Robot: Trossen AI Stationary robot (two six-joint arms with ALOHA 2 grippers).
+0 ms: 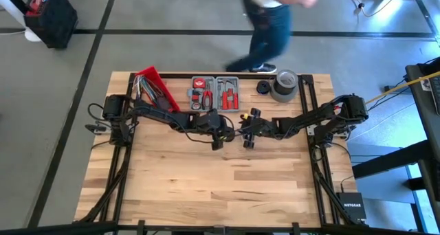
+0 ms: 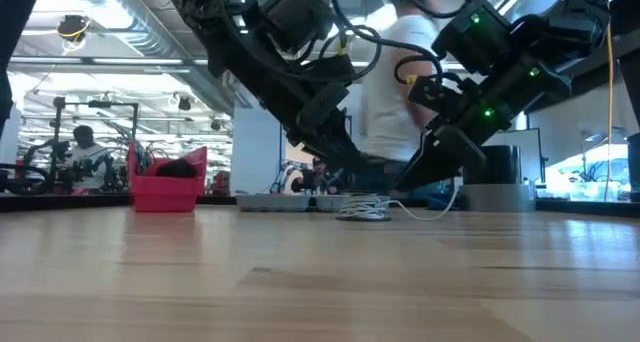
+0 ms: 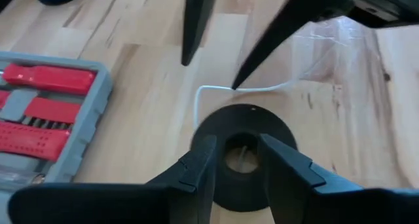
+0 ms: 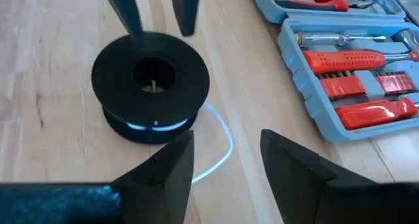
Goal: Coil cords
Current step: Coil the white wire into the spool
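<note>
1. Right, wooden worktop (image 1: 206, 187) fills most of the high view, w/ both arms reaching in to meet near its far middle.
2. Person (image 1: 265, 22) stands on the floor just beyond the far edge.
3. Grey tool case (image 1: 214, 93) lies open at the far edge, red-handled tools inside; red bin (image 1: 157, 87) sits left of it, grey tape roll (image 1: 284, 85) to its right.
4. Left hand (image 3: 236, 165) is low over the black spool (image 4: 150, 86), fingers (image 3: 196, 175) apart and either side of its centre hole, not gripping anything that shows.
5. Right hand (image 4: 226, 162) faces it from the other side, fingers (image 4: 294, 165) spread wide and empty, just short of the spool.
6. Spool stands flat on the worktop between the two hands, near the tool case.
7. White cord (image 3: 216, 90) curves out from under the spool's rim and lies loose on the wood; low view shows a small heap of it (image 2: 370, 212) beneath the hands.
8. Black cord: can't make it out.
</note>
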